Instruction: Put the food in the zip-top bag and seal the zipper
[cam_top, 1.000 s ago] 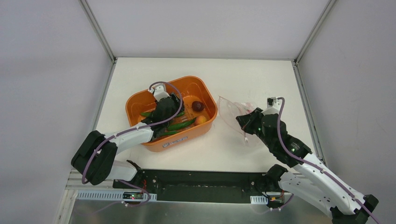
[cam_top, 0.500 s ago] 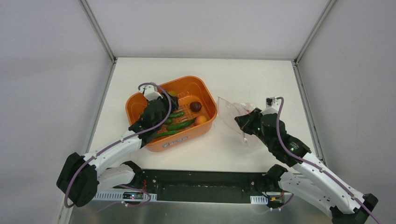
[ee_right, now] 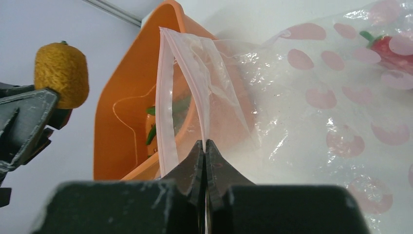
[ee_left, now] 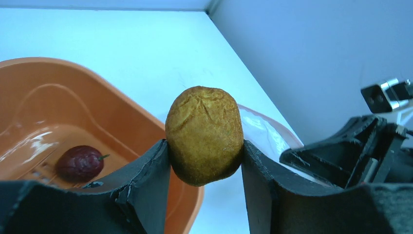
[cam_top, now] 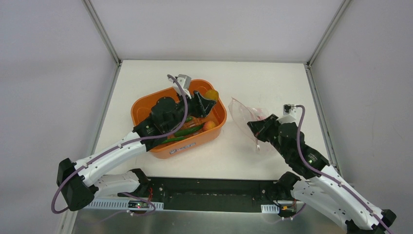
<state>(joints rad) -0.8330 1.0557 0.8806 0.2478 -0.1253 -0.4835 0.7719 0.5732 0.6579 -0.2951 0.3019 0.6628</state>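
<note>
L gripper (ee_left: 204, 155) clamped on orange piece (ee_right: 62, 73), over tub (cam_top: 139, 107) rim. R gripper (ee_right: 205, 146) pinched on zipper (ee_right: 165, 102), bag (ee_right: 341, 112) mouth seemingly agape: carry piece level, release deep inside mouth.

Illumination: bright, even and diffuse, from overhead. Shadows on the table (cam_top: 263, 78) are faint. Glare marks the tub (ee_left: 34, 146) floor; the bag (ee_right: 341, 112) carries small highlights. The top view is sharp. The fruit (ee_left: 204, 134) is in focus. The body of the right gripper (ee_right: 205, 144) at the lower edge is dark and blurred.
</note>
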